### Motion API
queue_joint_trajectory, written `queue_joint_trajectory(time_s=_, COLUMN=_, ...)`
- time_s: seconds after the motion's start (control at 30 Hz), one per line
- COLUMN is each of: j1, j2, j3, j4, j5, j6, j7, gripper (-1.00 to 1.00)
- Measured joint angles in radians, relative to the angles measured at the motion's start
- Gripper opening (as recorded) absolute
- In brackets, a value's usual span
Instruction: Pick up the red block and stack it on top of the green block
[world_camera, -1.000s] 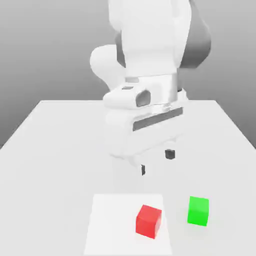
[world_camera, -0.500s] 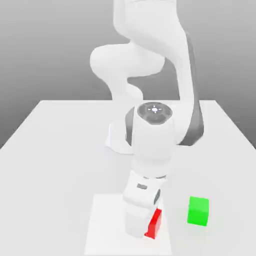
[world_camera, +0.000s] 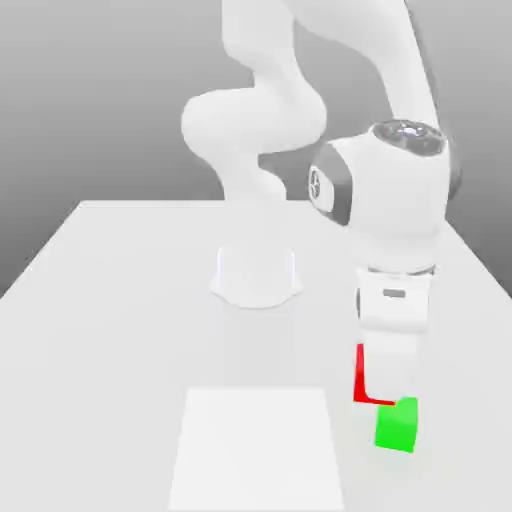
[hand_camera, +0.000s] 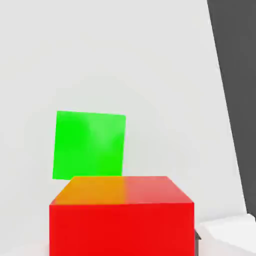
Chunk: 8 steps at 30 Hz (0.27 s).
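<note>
I'm seeing one white panel (world_camera: 256, 450) lying on the table (world_camera: 150, 330), near the one green block (world_camera: 396, 425), with nothing standing between the two blocks. My end effector (world_camera: 390, 390) is holding the one red block (hand_camera: 121, 227) above the table, close to the green block and partly overlapping it in the exterior view; I can't tell whether they're touching. Its grip is closing around the block's width. The red block is sitting level, its cube shape giving no long axis, while the green block is lying slightly turned relative to it.
</note>
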<state>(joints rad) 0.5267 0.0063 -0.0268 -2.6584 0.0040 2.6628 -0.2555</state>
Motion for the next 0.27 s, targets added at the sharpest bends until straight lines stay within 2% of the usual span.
queue_joint_trajectory(time_s=0.03, j1=0.030, j2=0.022, j3=-0.008, j4=0.000, j5=0.002, j6=0.022, j7=-0.002, gripper=-1.00)
queue_joint_trajectory(time_s=0.13, j1=-0.007, j2=0.118, j3=-0.023, j4=0.004, j5=0.017, j6=0.114, j7=-0.013, gripper=-1.00)
queue_joint_trajectory(time_s=0.17, j1=-0.009, j2=0.153, j3=-0.022, j4=0.005, j5=0.021, j6=0.147, j7=-0.015, gripper=1.00)
queue_joint_trajectory(time_s=0.27, j1=-0.009, j2=0.153, j3=-0.022, j4=0.005, j5=0.021, j6=0.147, j7=-0.015, gripper=1.00)
